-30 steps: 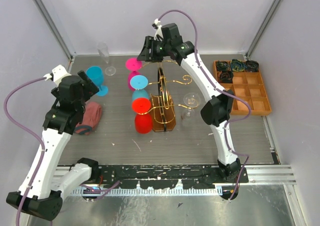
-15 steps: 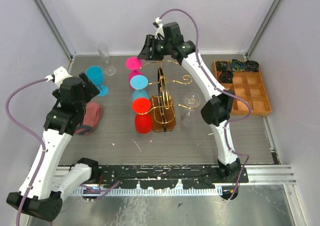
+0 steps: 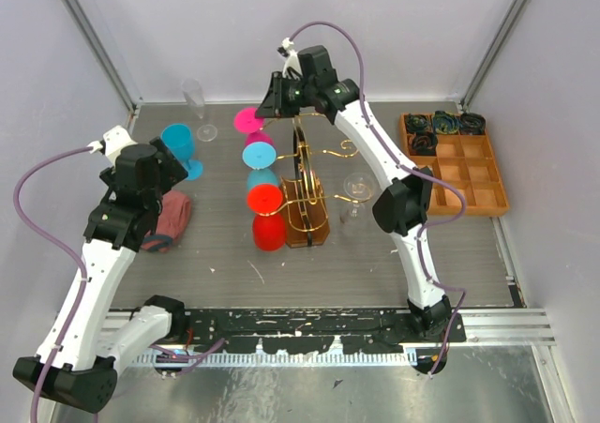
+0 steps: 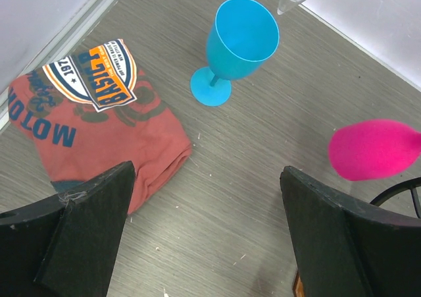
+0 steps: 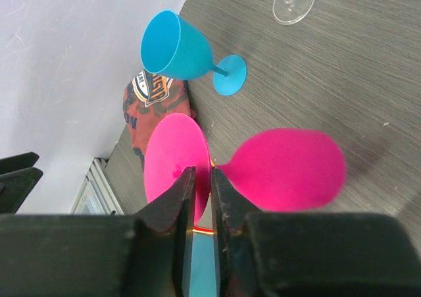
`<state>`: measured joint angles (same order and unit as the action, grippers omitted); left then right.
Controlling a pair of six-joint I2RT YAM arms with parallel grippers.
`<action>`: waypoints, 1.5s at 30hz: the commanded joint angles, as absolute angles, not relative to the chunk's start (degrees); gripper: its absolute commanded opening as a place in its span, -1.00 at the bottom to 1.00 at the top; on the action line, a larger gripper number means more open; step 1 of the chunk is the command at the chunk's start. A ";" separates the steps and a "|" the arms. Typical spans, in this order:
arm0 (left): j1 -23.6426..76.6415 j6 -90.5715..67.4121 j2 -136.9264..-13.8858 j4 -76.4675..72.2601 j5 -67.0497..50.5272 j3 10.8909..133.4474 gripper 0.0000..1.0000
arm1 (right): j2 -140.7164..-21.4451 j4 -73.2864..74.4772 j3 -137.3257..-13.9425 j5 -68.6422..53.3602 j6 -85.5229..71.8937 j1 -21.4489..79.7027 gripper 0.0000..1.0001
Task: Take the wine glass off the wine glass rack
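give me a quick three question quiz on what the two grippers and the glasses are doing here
1. True or false: the left gripper is open.
2. Is the blue plastic wine glass on the grey table upright or tipped over?
3. What does the right gripper pinch? A: the foot of the pink plastic wine glass. B: the blue glass. C: nothing.
Key: 1 true; 2 upright; 3 A.

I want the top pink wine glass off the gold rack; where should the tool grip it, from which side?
Grip the pink wine glass by the thin edge of its flat foot, from above: the bowl is too wide, and the right tool straddles that spot.
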<state>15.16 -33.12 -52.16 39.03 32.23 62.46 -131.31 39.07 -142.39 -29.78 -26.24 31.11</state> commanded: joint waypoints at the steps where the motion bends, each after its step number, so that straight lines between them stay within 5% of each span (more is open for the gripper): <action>1: 15.12 -32.87 -51.24 39.47 33.14 61.70 0.96 | -128.88 37.13 -143.52 -32.62 -26.06 31.56 -0.70; 8: 15.12 -33.02 -51.39 39.97 32.89 62.11 0.96 | -126.04 35.17 -139.48 -34.17 -27.70 30.99 -0.98; 20: 15.13 -33.21 -52.00 40.51 32.45 62.79 0.96 | -123.67 31.83 -134.55 -44.35 -35.64 28.04 -0.98; 45: 15.12 -32.12 -50.96 42.38 33.03 63.13 0.96 | -122.49 17.36 -137.89 -37.66 -35.47 12.79 -0.98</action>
<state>15.16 -33.04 -51.92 41.87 32.25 62.48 -125.97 23.70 -133.71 -38.68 -38.70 15.22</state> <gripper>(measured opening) 0.982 0.078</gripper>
